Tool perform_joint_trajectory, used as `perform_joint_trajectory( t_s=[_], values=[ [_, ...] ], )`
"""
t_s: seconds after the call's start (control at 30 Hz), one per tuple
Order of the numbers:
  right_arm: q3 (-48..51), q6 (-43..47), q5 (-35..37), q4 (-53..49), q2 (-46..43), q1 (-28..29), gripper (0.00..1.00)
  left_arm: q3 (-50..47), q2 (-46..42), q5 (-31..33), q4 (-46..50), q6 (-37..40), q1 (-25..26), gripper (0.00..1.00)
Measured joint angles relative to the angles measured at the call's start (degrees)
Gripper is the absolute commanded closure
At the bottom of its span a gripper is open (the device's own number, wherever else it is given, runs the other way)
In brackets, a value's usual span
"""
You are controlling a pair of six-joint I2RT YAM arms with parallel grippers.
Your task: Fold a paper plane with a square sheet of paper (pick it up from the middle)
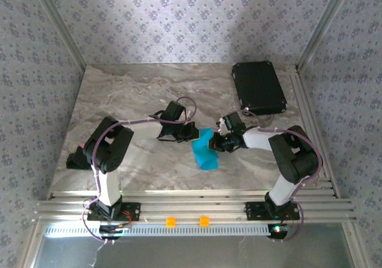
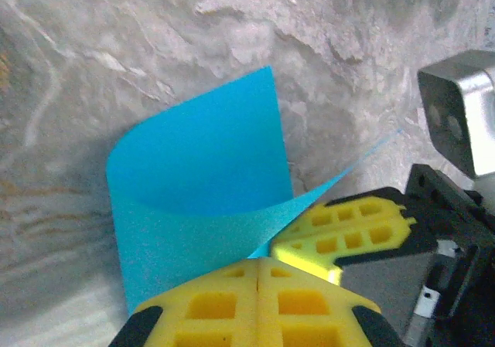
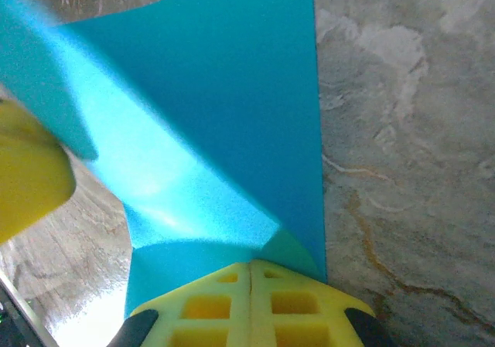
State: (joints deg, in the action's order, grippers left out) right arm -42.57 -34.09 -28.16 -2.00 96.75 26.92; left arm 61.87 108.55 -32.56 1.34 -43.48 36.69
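Note:
The square sheet of paper (image 1: 205, 150) is bright cyan. It lies curled on the marble table (image 1: 119, 101) between the two arms, with one end lifted. My left gripper (image 1: 192, 132) comes in from the left and is shut on the sheet's raised edge. In the left wrist view its yellow fingertips (image 2: 259, 259) meet on the paper (image 2: 201, 169), and the right gripper's yellow fingers (image 2: 348, 231) sit just beside them. My right gripper (image 1: 216, 141) is shut on the same sheet (image 3: 224, 107), with its tips (image 3: 250, 263) pressed together. A paper plane is out of view.
A black rectangular case (image 1: 258, 87) lies at the back right of the table. An aluminium rail with two orange tabs (image 1: 171, 221) runs along the near edge. Patterned walls and frame posts close in the sides and the back.

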Motion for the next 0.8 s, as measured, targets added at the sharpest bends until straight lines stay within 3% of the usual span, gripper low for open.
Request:
perform_joint_trajectory(
  t_s=[0.17,0.8],
  values=[
    [0.00,-0.22,-0.20,0.11,0.04,0.00,1.00,-0.22,3.93,0.15,0.24,0.79,-1.38,1.00],
    [0.42,-0.63,-0.39,1.14,0.13,0.00,1.00,4.20,3.63,-1.51,5.38,3.72,-1.86,1.00]
  ],
)
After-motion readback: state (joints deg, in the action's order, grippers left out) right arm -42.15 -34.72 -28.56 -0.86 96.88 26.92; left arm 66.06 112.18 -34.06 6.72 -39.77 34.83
